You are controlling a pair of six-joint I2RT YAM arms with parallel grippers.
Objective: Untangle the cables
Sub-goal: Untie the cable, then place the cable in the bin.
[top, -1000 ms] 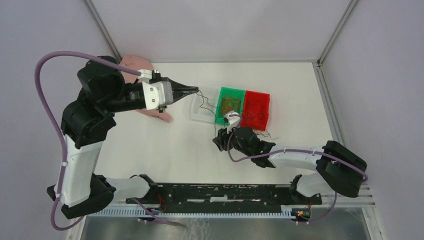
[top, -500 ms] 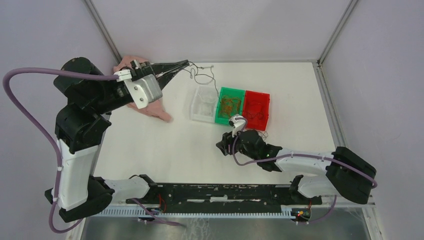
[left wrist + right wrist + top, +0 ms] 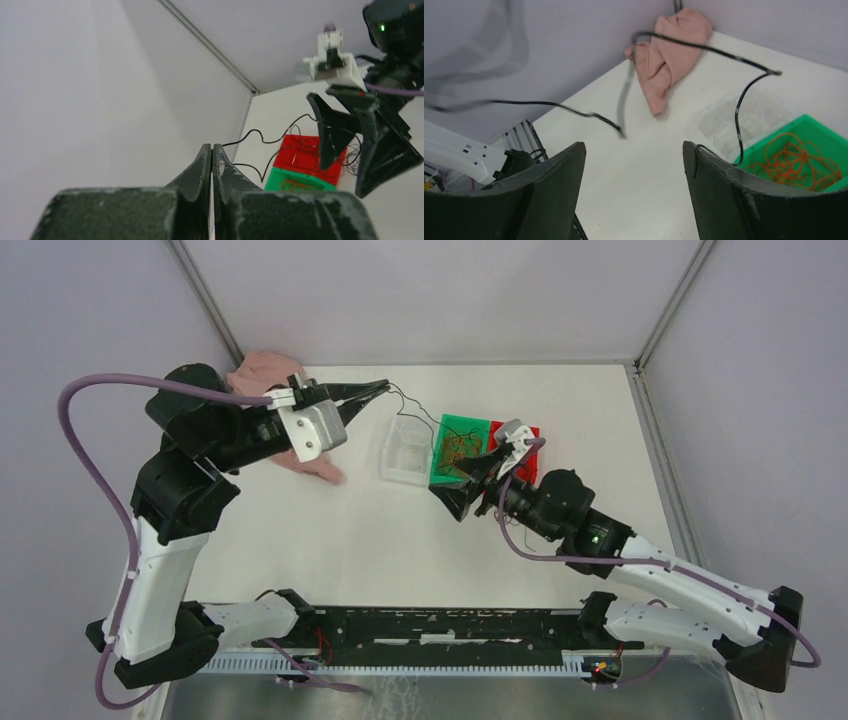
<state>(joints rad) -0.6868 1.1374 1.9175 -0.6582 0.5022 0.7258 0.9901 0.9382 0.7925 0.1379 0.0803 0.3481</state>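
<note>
**Black cable pinched by left gripper, right gripper spread wide**

Left gripper (image 3: 378,388) is clamped flat, its two fingers pressed together with no gap, and the end of a thin black cable (image 3: 418,414) is pinched at their tips. From those tips the black cable runs away in loose waves and hangs in the air above the green bin (image 3: 446,478) ahead of and below the fingers. The left gripper hangs in the air above the table (image 3: 350,530). A crumpled pink cloth (image 3: 262,368) lies behind it and under its wrist.

Right gripper (image 3: 462,483) stands with its jaws wide apart and grips nothing. It hovers at the near edge of the green bin, fingers aimed toward the left gripper. In its wrist view the black cable crosses the air beyond the fingertips, clear of the left one. One strand hangs just ahead of the right finger and bends back across its tip.

Orange cables (image 3: 800,161) lie curled in a loose wad in the green bin, ahead of the right gripper and to its right. A clear bin (image 3: 402,452) touches the green bin on the side toward the left gripper. A red bin (image 3: 300,156) touches it on the far side, with thin strands lying in it.
</note>
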